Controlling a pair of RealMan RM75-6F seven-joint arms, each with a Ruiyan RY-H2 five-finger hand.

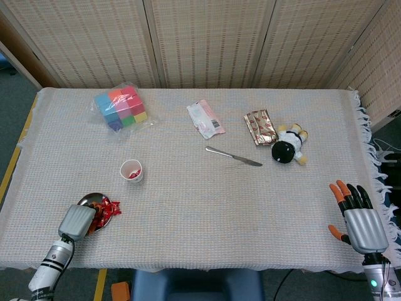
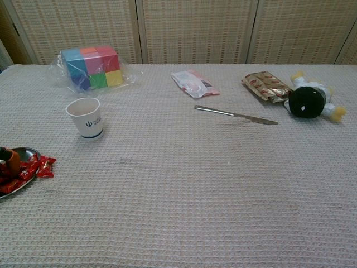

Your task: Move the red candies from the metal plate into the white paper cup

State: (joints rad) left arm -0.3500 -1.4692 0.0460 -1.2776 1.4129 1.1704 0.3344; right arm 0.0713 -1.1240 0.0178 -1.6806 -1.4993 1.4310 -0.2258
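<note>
1. The left hand lies at the near left edge of the bench, its back to the head camera and its fingers curled down onto the metal plate. The chest view shows only an orange fingertip among the candies; whether it grips one I cannot tell.
2. The right hand hovers above the near right corner, palm down, fingers spread and holding nothing, well apart from every object.
3. The metal plate sits just beyond the left hand, its far part bare and shiny. The red candies are bunched on its right side, some spilling over the rim onto the cloth.
4. Farther in stands the white paper cup, upright, near the plate but apart from it; the head view shows red candy inside.
5. Toward the middle lies a butter knife, flat and slanted.
6. Right of the knife is a black and white plush toy, touching or just beside a shiny brown snack packet.
7. A pink and white wrapper lies beyond the knife.
8. Far left, a clear bag of coloured blocks sits near the back edge.
</note>
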